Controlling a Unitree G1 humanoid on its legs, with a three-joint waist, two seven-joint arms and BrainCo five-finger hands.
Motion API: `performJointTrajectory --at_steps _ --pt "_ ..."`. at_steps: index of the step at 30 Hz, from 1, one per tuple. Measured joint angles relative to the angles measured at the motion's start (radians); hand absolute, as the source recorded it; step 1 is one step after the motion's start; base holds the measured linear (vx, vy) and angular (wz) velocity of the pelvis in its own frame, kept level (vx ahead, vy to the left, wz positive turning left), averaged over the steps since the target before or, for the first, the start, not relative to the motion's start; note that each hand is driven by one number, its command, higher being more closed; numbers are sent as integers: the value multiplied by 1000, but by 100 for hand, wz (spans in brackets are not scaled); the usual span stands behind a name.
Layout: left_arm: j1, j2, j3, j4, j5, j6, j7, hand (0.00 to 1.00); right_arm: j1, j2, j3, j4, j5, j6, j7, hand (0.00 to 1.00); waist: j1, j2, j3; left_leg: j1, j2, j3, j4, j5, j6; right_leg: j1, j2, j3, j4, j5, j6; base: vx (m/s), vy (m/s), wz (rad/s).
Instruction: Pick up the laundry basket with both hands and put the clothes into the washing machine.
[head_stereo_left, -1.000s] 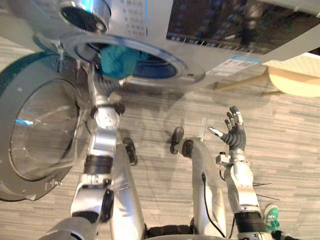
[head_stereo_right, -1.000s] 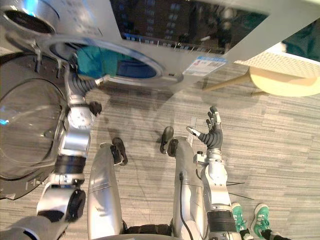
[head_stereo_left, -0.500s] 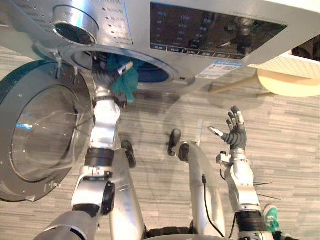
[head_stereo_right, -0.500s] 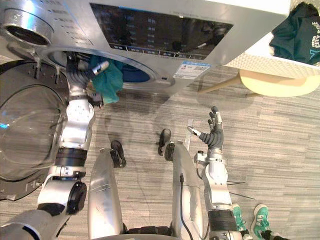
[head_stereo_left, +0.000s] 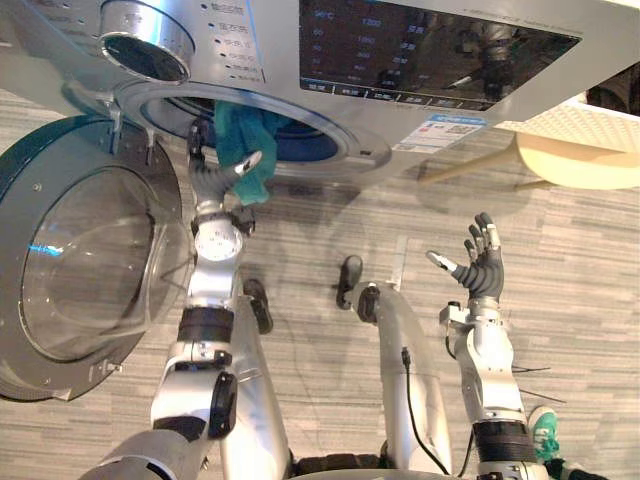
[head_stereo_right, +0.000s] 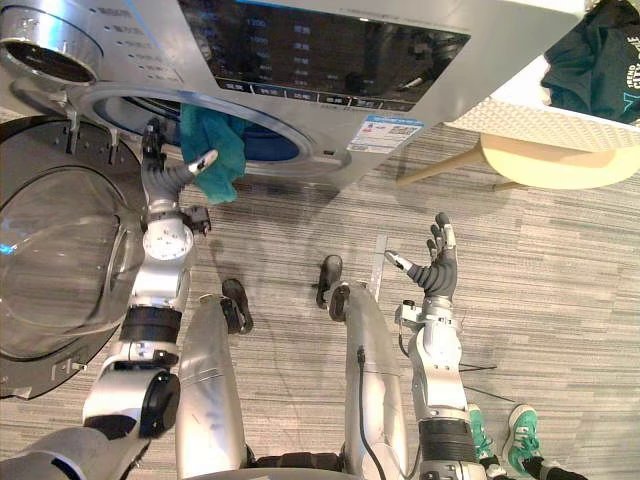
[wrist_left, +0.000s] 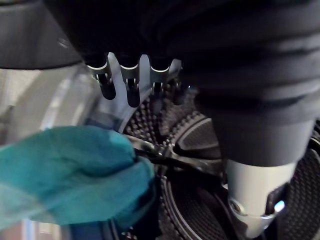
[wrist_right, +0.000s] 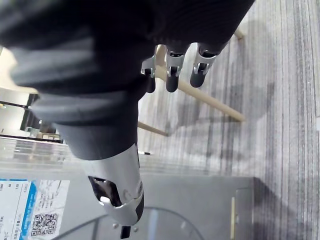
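A teal cloth (head_stereo_left: 243, 140) hangs over the lower rim of the washing machine's drum opening (head_stereo_left: 310, 140), partly inside. My left hand (head_stereo_left: 211, 180) is just below it at the rim, fingers straight and thumb spread beside the cloth, holding nothing. In the left wrist view the fingers (wrist_left: 129, 85) point into the dark drum, with the teal cloth (wrist_left: 70, 170) lying apart from them. My right hand (head_stereo_left: 483, 272) is raised over the floor, open and empty. A white mesh laundry basket (head_stereo_right: 520, 115) with a dark green garment (head_stereo_right: 590, 60) stands at the right.
The washer's round glass door (head_stereo_left: 80, 260) is swung wide open on the left, close to my left arm. The basket rests on a round wooden stool (head_stereo_right: 560, 165) with slanted legs. A person's green shoes (head_stereo_right: 520, 430) stand by my right arm.
My left hand has dropped a little below the rim; the cloth stays hanging on the drum lip. The right hand moved slightly sideways.
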Motion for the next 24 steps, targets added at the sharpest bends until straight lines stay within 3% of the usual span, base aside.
performJointTrajectory --at_steps 3,7,11,15,19,20,24 --pt "35 -45 17 23 -100 -24 18 0 0 9 1 38 0 -2 -20 0 21 2 1 -39 -3 -11 5 2 2 -31 -6 -6 6 -3 4 -62 -21 9" --pt "-16 -42 49 113 -192 -33 10 0 -33 11 21 59 0 0 -32 0 18 4 4 -121 -16 -26 50 2 3 -107 -19 -7 51 -5 5 -79 -11 8" --pt "-174 3 52 224 -244 -33 -50 0 -92 9 22 58 1 2 -40 0 12 5 22 -223 -15 -47 126 -6 16 -190 -34 -8 107 -8 11 -111 7 4" --pt "-312 81 29 238 -269 -33 -88 0 -131 9 23 49 1 2 -40 0 -13 -3 36 -319 -13 -59 199 -19 37 -274 -38 0 152 -6 23 -124 26 -5" --pt "-394 134 -40 240 -268 -35 -94 0 -131 7 22 18 0 2 -41 0 -24 -5 39 -391 -7 -60 253 -27 47 -345 -39 15 186 0 32 -72 36 -11" --pt "-408 139 -52 240 -268 -35 -94 100 -131 6 22 15 0 2 -41 0 -28 -5 40 -405 -4 -61 267 -33 49 -358 -39 18 197 0 32 -27 38 -13" --pt "-446 152 -114 234 -266 -36 -94 100 -130 6 21 13 0 2 -40 0 -38 -8 47 -418 1 -50 301 -52 58 -379 -39 34 220 0 33 -18 37 -10"
